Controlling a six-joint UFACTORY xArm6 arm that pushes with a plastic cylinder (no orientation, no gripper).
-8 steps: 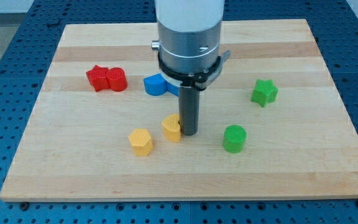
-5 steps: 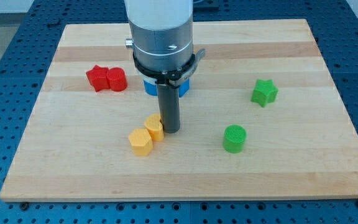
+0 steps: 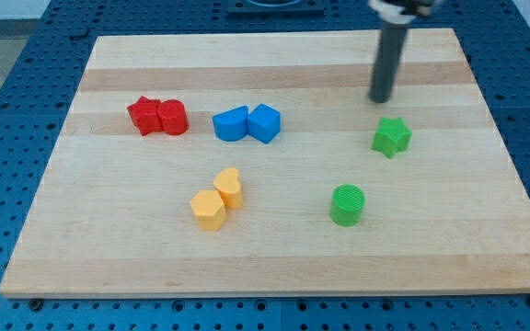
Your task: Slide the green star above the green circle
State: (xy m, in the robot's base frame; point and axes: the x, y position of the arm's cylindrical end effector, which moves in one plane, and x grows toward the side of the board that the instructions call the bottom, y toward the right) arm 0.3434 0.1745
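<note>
The green star [image 3: 391,137] lies on the wooden board [image 3: 274,267] at the view's right. The green circle [image 3: 347,204] stands below it and a little to the left, well apart from it. My tip [image 3: 379,99] is at the end of the dark rod, just above the green star and slightly left of it, with a small gap between them. It touches no block.
Two red blocks [image 3: 157,117] sit together at the upper left. Two blue blocks [image 3: 247,123] sit together near the middle. Two yellow blocks [image 3: 217,199] touch each other at the lower middle. The board's right edge is well away from the star.
My tip has left the yellow blocks, after pushing one against the other, and moved far to the upper right, to just above the green star. The arm body is now mostly out of view.
</note>
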